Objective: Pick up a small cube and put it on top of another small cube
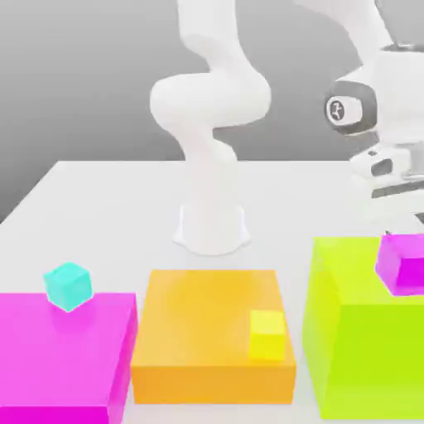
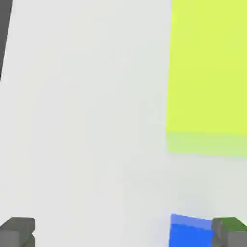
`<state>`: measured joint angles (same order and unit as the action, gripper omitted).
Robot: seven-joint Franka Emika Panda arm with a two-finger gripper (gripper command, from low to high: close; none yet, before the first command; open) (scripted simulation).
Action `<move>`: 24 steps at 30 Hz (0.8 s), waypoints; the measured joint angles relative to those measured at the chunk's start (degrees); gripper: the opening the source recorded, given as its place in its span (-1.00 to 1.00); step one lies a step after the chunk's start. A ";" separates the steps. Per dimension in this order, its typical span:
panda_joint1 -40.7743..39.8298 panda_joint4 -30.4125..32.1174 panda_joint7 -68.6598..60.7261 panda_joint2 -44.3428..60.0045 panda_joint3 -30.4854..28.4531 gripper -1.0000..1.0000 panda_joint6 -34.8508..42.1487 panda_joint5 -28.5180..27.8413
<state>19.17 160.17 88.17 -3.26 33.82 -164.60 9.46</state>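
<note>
Going from the exterior view's left across the table [image 1: 116,199], there is a cyan cube [image 1: 67,286] perched on a big magenta block [image 1: 62,356], then a yellow cube [image 1: 267,334] sitting on a wide orange block [image 1: 211,331], then a tall lime block [image 1: 364,331] with a small magenta cube [image 1: 402,263] on its top. The white arm rises from its base [image 1: 211,224] behind the orange block and bends over toward the exterior view's right. In the hand view the gripper [image 2: 125,231] has its two grey fingers [image 2: 18,230] spread wide apart with nothing between them, and the small deep-blue cube [image 2: 191,232] lies on the bare table just beside the other finger, close to the lime block's side, not centred in the gap. I'd judge that cube to be light, rigid and smooth-sided, so it should not crush but could slip or skid if nudged off-centre; the sensible hold looks like two opposite flat faces, squarely, after shifting the claw over it. I can read no brand, label or writing on any block; there is a small round mark on the arm's dark joint cap [image 1: 335,108], too small to make out.
</note>
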 joint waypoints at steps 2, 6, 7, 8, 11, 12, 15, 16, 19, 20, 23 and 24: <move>-0.92 0.53 8.85 4.27 -2.36 0.00 0.27 -9.67; 5.46 -0.83 21.22 12.80 -12.57 0.00 -3.43 -25.35; 8.08 -1.36 23.36 14.85 -15.82 0.00 -4.86 -28.15; 10.64 -1.90 25.29 16.88 -18.95 0.00 -6.35 -30.66; 15.76 -2.89 28.06 20.65 -24.83 -1.00 -9.36 -34.08; 15.76 -2.89 28.06 20.65 -24.83 -1.00 -9.37 -34.08; 15.75 -2.89 28.09 20.65 -24.83 -1.00 -9.50 -34.12; 16.73 -3.15 28.99 21.56 -26.05 -1.00 -10.16 -35.23; 12.98 -2.17 25.95 18.07 -21.45 -1.00 -7.45 -31.43; 11.30 -1.64 23.94 16.19 -19.16 -1.00 -6.09 -28.80; 8.01 -0.04 16.75 9.90 -13.57 -1.00 -1.73 -19.13; 8.06 0.23 14.38 8.38 -12.60 -1.00 -0.12 -17.14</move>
<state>27.23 160.40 102.55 5.12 21.23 -164.71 -7.68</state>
